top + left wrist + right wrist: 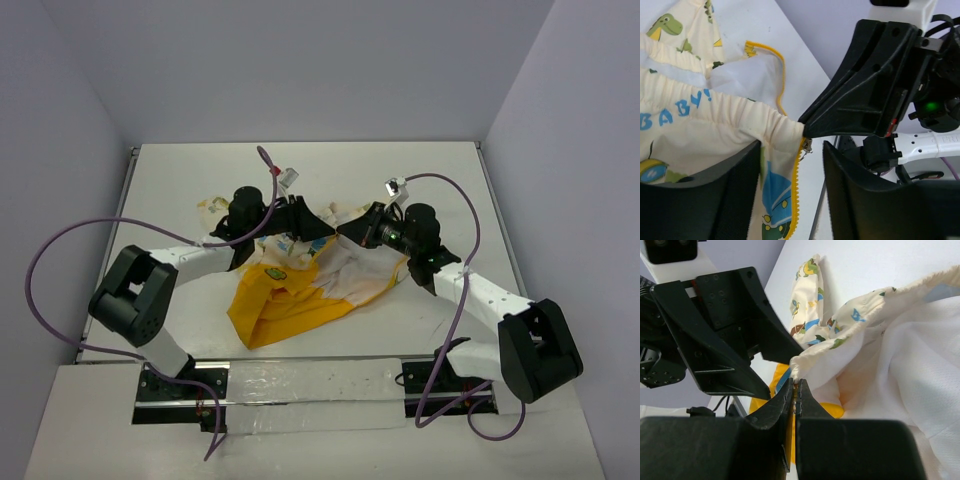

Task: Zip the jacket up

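The jacket (300, 290) lies crumpled mid-table, cream animal print with yellow-orange panels. Its upper edge is lifted between both grippers. My right gripper (350, 228) is shut on the jacket's edge at the zipper; in the right wrist view its jaws (795, 385) pinch the cream fabric (875, 355). In the left wrist view the yellow zipper teeth (796, 190) hang down from a small metal slider (808, 146), just below the right gripper's tips. My left gripper (791, 152) is open around this edge, with the fabric (700, 125) behind its left finger (700, 200). In the top view it (318, 228) meets the right gripper.
A sleeve or loose part of the jacket (212, 208) spreads toward the back left. White walls enclose the table (180, 170) on three sides. Purple cables (60, 250) loop beside each arm. The left gripper's black body (715, 340) fills the left of the right wrist view.
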Controlling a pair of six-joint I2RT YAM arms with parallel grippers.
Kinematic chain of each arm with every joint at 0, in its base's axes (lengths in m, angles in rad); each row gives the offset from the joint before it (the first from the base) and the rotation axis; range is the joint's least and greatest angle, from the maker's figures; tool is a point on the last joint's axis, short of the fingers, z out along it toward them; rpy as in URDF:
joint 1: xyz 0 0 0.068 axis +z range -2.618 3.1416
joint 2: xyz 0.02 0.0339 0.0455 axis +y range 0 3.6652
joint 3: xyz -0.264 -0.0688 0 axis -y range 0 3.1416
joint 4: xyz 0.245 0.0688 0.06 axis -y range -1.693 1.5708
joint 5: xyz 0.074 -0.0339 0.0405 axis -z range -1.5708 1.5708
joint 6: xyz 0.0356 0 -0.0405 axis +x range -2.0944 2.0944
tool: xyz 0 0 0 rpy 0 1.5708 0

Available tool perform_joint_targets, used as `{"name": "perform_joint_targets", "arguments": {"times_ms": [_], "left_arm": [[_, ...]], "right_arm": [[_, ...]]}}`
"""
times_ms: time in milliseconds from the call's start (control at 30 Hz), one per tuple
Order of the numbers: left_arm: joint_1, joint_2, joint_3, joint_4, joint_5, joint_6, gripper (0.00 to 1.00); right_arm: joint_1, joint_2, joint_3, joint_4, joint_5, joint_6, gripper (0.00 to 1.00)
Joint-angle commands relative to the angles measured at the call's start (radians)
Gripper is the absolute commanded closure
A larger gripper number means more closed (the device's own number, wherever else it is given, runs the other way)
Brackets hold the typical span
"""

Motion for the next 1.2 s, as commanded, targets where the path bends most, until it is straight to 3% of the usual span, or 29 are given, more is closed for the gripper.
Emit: {"name": "perform_joint_targets", "arguments": {"times_ms": [0, 167, 367, 500, 800, 867, 933, 967, 1133, 1167], "left_arm": [[-0.005, 0.005, 0.01, 0.155, 0.075, -0.053, 0.46], [-0.006, 0.016, 0.015, 0.181, 0.096, -0.073, 0.57], [-0.007, 0.035, 0.018, 0.156, 0.095, -0.06, 0.52], [-0.008, 0.046, 0.015, 0.195, 0.11, -0.086, 0.54], [-0.009, 0.054, 0.023, 0.208, 0.117, -0.108, 0.82], [-0.009, 0.057, 0.026, 0.208, 0.117, -0.115, 0.96], [-0.008, 0.059, 0.025, 0.204, 0.112, -0.124, 1.0], [-0.007, 0.059, 0.023, 0.202, 0.105, -0.133, 1.0], [0.002, 0.071, -0.015, 0.19, 0.065, -0.221, 1.0], [0.001, 0.076, -0.031, 0.219, 0.061, -0.261, 1.0]], "right_arm": [[-0.003, 0.008, 0.046, 0.012, -0.01, -0.011, 1.0], [-0.002, 0.017, 0.05, 0.014, -0.008, -0.008, 1.0], [-0.001, 0.019, 0.051, 0.016, -0.014, -0.005, 1.0], [-0.002, 0.022, 0.052, 0.016, -0.014, -0.004, 1.0], [-0.003, 0.034, 0.053, 0.018, -0.02, -0.001, 1.0], [-0.002, 0.036, 0.053, 0.014, -0.02, -0.001, 1.0], [-0.003, 0.036, 0.056, 0.005, -0.021, -0.007, 1.0], [-0.002, 0.034, 0.059, -0.003, -0.02, -0.011, 0.98], [-0.013, 0.012, 0.072, -0.061, -0.017, -0.045, 0.48], [-0.015, 0.011, 0.072, -0.065, -0.02, -0.052, 0.43]]}}
